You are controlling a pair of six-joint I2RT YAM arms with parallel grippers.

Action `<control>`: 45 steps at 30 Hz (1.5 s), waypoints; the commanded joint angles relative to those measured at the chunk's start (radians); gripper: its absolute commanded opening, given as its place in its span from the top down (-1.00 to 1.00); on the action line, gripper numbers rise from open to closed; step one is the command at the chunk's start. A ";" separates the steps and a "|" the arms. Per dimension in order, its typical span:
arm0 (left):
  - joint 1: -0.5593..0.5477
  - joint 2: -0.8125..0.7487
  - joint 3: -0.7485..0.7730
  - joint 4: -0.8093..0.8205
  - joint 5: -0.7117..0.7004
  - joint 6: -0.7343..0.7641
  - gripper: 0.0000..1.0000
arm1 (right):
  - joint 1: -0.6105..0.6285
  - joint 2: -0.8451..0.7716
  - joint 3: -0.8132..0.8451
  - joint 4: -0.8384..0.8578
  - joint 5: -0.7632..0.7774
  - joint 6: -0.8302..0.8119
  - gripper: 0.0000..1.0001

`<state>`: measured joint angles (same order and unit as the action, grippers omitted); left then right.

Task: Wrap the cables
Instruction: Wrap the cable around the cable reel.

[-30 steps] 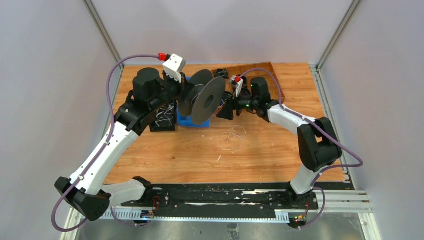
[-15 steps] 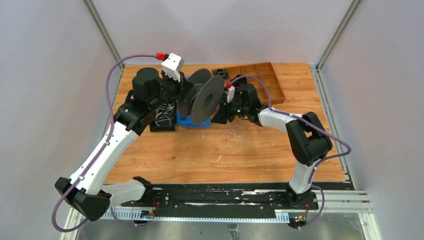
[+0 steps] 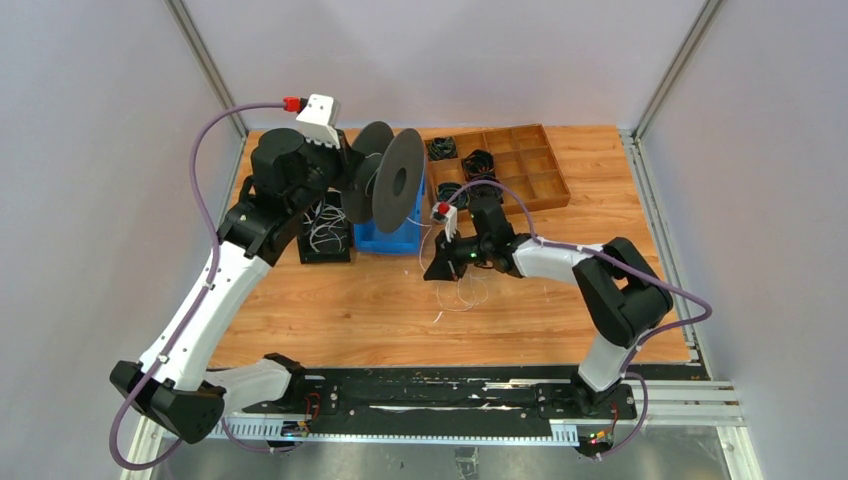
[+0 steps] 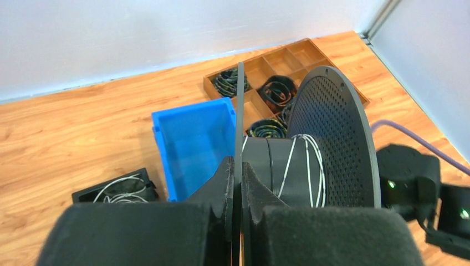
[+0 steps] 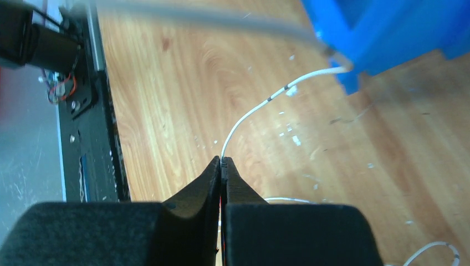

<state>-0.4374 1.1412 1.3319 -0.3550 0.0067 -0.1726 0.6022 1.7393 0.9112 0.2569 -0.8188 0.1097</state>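
White cable (image 5: 248,113) leaves the right gripper (image 5: 221,162), whose jaws are pinched tight on it. It runs away from the fingertips toward the far left, past a corner of the blue bin (image 5: 388,33) and on toward the black spool (image 3: 397,185). The pinch sits low over the middle of the table (image 3: 330,310), and the rest of the cable lies in loose loops on the wood just beside it, on the near side. The left gripper (image 4: 237,166) is clamped on the rim of one flange and holds the spool in the air above the bin, toward the table's far edge. The hub is roughly level and points toward the right arm, with a few turns of cable already round it. The free strand seems to slant across the hub's axis rather than lie square to it. The next turns therefore likely depend on the right gripper, the nearer one to the slack, carrying the strand sideways until it feeds between the flanges.
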 commanded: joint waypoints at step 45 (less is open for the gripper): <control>-0.007 0.014 -0.033 0.121 -0.180 0.088 0.99 | 0.479 -0.224 0.846 -0.976 0.169 -0.619 0.99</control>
<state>-0.4294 1.1740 1.3003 -0.3340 -0.1455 -0.1177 1.1149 1.5299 1.6535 -0.6304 -0.7044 -0.4877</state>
